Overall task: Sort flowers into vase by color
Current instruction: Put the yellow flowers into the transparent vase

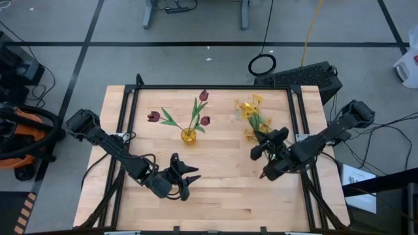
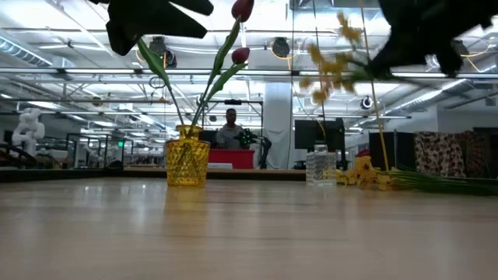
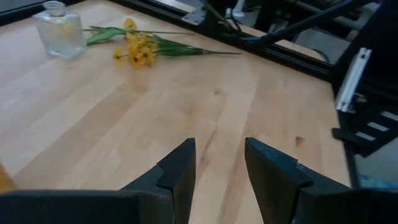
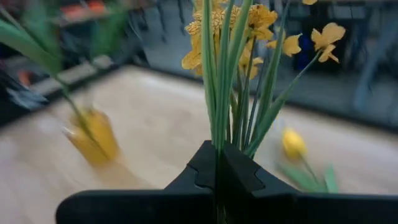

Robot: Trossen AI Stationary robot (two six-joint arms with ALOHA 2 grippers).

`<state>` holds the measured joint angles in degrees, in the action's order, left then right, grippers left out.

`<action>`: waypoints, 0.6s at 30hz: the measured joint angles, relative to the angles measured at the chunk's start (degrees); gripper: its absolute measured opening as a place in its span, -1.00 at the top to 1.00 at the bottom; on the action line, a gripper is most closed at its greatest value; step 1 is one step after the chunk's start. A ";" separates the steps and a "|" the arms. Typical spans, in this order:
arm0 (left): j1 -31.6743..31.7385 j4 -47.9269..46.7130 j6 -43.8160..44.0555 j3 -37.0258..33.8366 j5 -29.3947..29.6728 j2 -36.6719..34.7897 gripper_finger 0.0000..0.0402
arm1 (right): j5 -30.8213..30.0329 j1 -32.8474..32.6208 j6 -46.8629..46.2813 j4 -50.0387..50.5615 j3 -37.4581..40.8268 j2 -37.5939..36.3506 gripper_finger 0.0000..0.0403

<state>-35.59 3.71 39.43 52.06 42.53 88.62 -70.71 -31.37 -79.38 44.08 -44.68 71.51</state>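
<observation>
A yellow vase (image 1: 188,136) stands mid-table with three dark red tulips (image 1: 204,96) in it; it also shows in the low view (image 2: 187,161). My right gripper (image 1: 263,145) is raised above the table's right half, shut on a spray of small yellow blossoms (image 4: 249,25). More yellow flowers (image 3: 140,48) lie flat on the table beside a small clear glass bottle (image 3: 60,29). A yellow tulip (image 4: 292,143) lies on the table beyond the held spray. My left gripper (image 1: 188,175) hovers open and empty (image 3: 219,152) near the front edge. My right gripper pinches the spray's bundled green stems (image 4: 219,138) between its two shut fingers, the fingers lying along the stems. The spray sticks out past the fingertips toward the table's far side, its blossoms (image 2: 327,70) high and clear of the table.
Black frame rails (image 1: 297,111) run along the table's left, right and far edges. Bare wood lies between the yellow vase and the front edge. A person (image 2: 231,128) sits in the room behind the table.
</observation>
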 joint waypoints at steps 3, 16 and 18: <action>0.00 2.20 -2.52 0.01 -1.12 0.00 0.28 | -5.93 -2.29 7.17 -3.98 -2.69 -0.04 1.00; 0.74 22.57 -16.70 0.04 -4.03 4.26 0.28 | -10.71 -12.72 45.21 -43.57 -3.74 0.28 1.00; 1.62 27.39 -19.41 0.04 -6.12 5.52 0.28 | -7.12 -13.03 53.18 -50.86 -3.74 0.31 1.00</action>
<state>-33.98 31.10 20.02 52.10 36.41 94.14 -77.84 -44.40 -26.20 -6.78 -48.42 71.81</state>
